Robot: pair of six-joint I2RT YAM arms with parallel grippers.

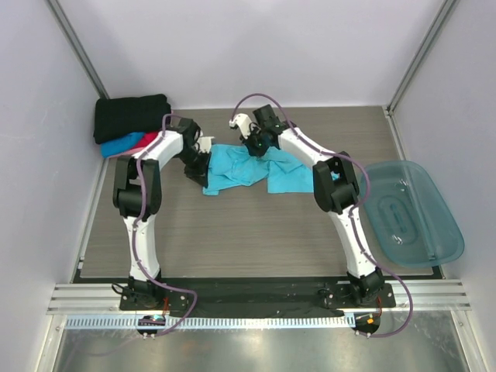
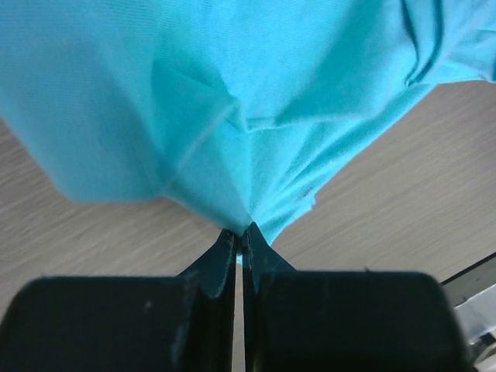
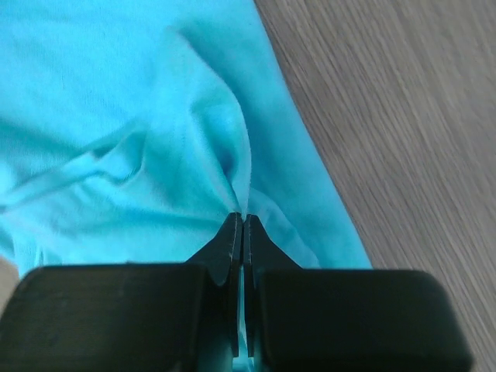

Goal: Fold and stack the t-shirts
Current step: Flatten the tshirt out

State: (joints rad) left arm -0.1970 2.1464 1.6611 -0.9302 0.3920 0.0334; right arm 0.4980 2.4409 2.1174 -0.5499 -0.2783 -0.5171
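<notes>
A turquoise t-shirt (image 1: 256, 170) lies crumpled on the wooden table (image 1: 232, 232) between my two arms. My left gripper (image 1: 203, 159) is shut on its left edge; the left wrist view shows the cloth (image 2: 232, 101) pinched at my gripper's tips (image 2: 239, 230) and pulled up into a peak. My right gripper (image 1: 254, 146) is shut on the shirt's far edge; the right wrist view shows a fold of cloth (image 3: 155, 139) caught between the tips (image 3: 239, 218). Folded black (image 1: 132, 115), blue (image 1: 118, 146) and pink-red (image 1: 149, 140) t-shirts are stacked at the far left corner.
A translucent teal plastic tub (image 1: 411, 213) sits at the right side of the table. Grey walls stand close on the left, right and back. Cables run along both arms.
</notes>
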